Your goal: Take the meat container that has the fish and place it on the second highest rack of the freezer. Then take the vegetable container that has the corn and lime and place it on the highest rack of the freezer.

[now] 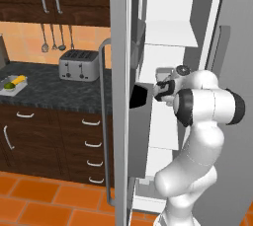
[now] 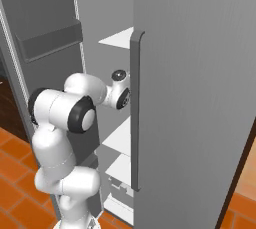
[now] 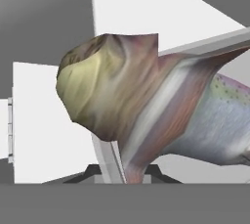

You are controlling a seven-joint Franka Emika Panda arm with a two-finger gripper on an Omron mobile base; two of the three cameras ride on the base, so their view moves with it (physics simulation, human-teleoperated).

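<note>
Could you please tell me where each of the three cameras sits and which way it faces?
Left base view: behind the arm's left, facing the open freezer, counter and toaster; arm at lower right.
Right base view: behind its right, facing the freezer door; arm at lower left.
Hand view: on the hand, looking along the tool at the fish.
Both base views share the arm and the freezer.

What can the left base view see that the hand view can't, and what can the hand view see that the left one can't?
Left base view alone: the toaster on the dark counter, and the tray with the corn and the lime. Hand view alone: the fish up close in its container, with the gripper shut on that container's rim. Both: the freezer with its white shelves.
</note>
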